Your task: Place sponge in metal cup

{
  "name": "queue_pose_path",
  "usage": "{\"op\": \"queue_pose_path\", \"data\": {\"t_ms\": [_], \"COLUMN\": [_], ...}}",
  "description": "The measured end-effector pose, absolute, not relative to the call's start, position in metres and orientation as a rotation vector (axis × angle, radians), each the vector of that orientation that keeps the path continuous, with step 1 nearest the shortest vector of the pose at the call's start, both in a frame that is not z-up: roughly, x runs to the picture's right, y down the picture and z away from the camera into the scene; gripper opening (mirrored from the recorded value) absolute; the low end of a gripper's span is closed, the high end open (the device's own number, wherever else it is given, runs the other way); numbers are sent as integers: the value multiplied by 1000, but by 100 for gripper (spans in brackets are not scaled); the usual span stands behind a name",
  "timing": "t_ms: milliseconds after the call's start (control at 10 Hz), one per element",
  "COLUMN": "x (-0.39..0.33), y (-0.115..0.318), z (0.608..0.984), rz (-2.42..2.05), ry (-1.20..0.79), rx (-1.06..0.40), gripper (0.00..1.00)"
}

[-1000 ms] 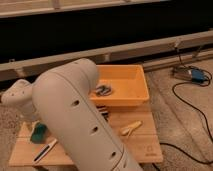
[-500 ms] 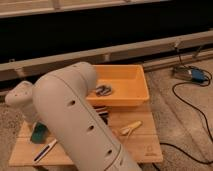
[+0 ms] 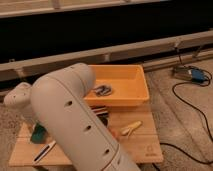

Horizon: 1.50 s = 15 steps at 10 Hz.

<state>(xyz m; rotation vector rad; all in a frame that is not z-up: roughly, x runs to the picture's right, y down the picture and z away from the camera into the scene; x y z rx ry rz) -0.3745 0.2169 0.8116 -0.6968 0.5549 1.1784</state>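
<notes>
The teal-green sponge (image 3: 38,134) lies at the left end of the wooden table (image 3: 135,147), partly covered by my arm. My gripper (image 3: 33,124) hangs from the white wrist at the far left, right at the sponge, and my big white arm covers most of it. I cannot tell whether it touches or holds the sponge. The metal cup shows only in part; my arm hides the middle of the table.
A yellow-orange bin (image 3: 137,80) stands at the back of the table with a small grey object (image 3: 103,90) inside. A black-and-white dish brush (image 3: 45,150) lies front left and a yellow item (image 3: 131,128) front right. Cables and a blue device (image 3: 196,75) lie on the floor at right.
The wrist has shifted slightly right over the sponge. The sponge and the other things have not moved.
</notes>
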Motion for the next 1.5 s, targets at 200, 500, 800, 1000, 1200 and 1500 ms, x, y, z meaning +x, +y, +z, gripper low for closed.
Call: {"op": "queue_pose_path", "data": {"t_ms": [200,500,800,1000,1200,1500], "x": [-370,-357,-334,-310,-282,-226], "y": [217,208,181,161,137,111], "z": [811,801,768,743,717,703], "rz": [1182,1193,1204,1213,1221,1246], "ry": [559,527,441,382,314,233], "rx": [-695,-711,-718,-717,-708,-686], "gripper": [21,0,0,0,0,0]}}
